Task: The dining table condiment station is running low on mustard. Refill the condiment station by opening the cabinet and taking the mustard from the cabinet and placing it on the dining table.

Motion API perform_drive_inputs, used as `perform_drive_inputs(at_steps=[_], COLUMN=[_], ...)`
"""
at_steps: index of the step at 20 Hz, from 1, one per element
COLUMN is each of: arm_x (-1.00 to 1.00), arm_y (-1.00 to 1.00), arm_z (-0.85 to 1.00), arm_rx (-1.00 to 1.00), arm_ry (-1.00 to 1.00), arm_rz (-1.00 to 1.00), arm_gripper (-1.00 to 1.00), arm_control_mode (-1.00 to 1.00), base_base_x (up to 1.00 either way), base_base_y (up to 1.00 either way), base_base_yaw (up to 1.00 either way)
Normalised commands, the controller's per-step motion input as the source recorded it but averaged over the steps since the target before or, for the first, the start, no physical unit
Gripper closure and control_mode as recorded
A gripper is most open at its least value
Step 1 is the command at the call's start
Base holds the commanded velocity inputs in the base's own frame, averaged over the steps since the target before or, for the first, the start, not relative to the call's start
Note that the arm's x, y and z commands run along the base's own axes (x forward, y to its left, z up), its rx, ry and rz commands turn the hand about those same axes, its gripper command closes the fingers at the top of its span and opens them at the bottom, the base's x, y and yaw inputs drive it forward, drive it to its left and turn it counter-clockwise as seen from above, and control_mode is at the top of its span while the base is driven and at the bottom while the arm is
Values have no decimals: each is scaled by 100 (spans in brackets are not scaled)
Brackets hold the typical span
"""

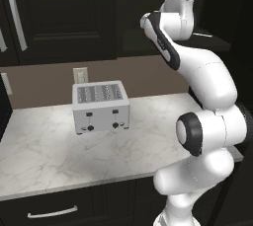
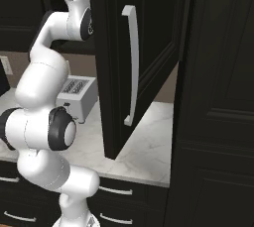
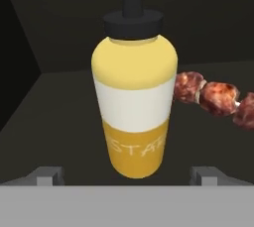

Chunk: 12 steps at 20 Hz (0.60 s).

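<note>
So right at the near edge of the hand view you've got the two fingers [image 3: 127, 176] spread as wide as they go, nothing between the pads yet, one tip low on each side. Dead ahead of them, centred in the gap, stands the mustard [image 3: 134, 107], upright on the cabinet shelf, yellow body with the pale band round the middle and the dark cap and nozzle pointing up. Its long axis runs vertical, crosswise to the line between the fingertips, so I'd say a straight push forward puts a pad on either flank of the bottle and then it's just a squeeze. The bottle looks close but not yet inside the fingers. Just beyond it and off to the right of the fingers there's a skewer [image 3: 213, 97] of red-brown chunks, its nearest chunk nearly touching the bottle's side; that's what I'd watch on the right finger. Further out, the base views show the arm [image 2: 49, 72] reared up high, forearm reaching into the cabinet [image 2: 144, 67], whose door hangs swung open above the marble surface [image 1: 49, 146] and toaster [image 1: 101, 106].
</note>
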Motion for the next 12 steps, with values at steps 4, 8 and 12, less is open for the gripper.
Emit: perform_drive_inputs(at_steps=[4,8,12], arm_x=[24,28,29], arm_y=[0,0,0], arm_z=[-4,-6,-3], arm_rx=[0,0,0], arm_ry=[0,0,0], arm_rz=[0,0,0], arm_gripper=[-100,-100,-100], arm_control_mode=[-100,-100,-100], base_base_x=[0,0,0], base_base_y=[0,0,0], base_base_yaw=[0,0,0])
